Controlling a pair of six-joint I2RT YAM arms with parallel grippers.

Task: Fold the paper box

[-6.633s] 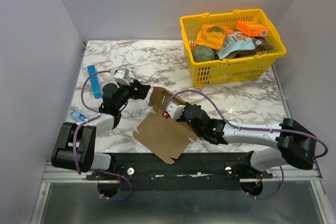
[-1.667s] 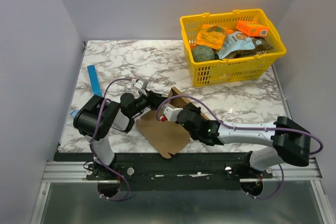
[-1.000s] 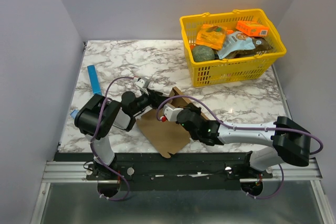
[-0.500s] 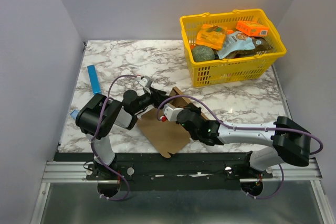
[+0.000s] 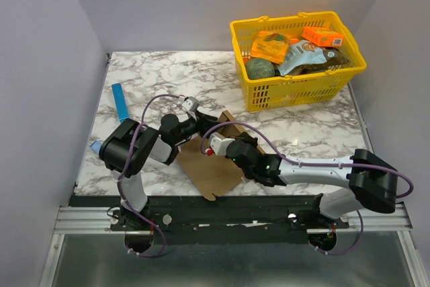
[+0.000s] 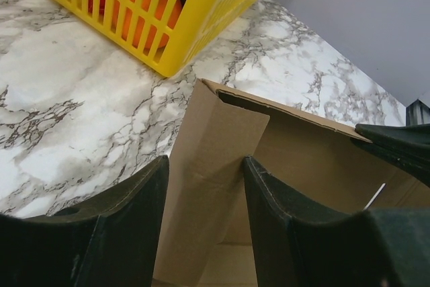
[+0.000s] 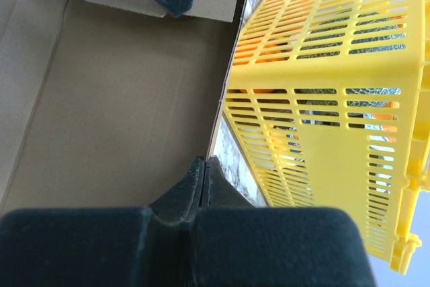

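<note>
The paper box (image 5: 208, 166) lies half-formed at lower centre of the worktop (image 5: 168, 75). The right end effector (image 7: 203, 166) pinches its raised wall edge. The left end effector (image 6: 205, 162), jaws apart, straddles a flap (image 6: 222, 126). It should close squarely, then fold along the crease.

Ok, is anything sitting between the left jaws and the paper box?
Nothing visible. In the left wrist view the left jaws stand apart on either side of a raised flap of the paper box, with no other thing between them. The yellow basket stands beyond the box, apart from it on the marble.
</note>
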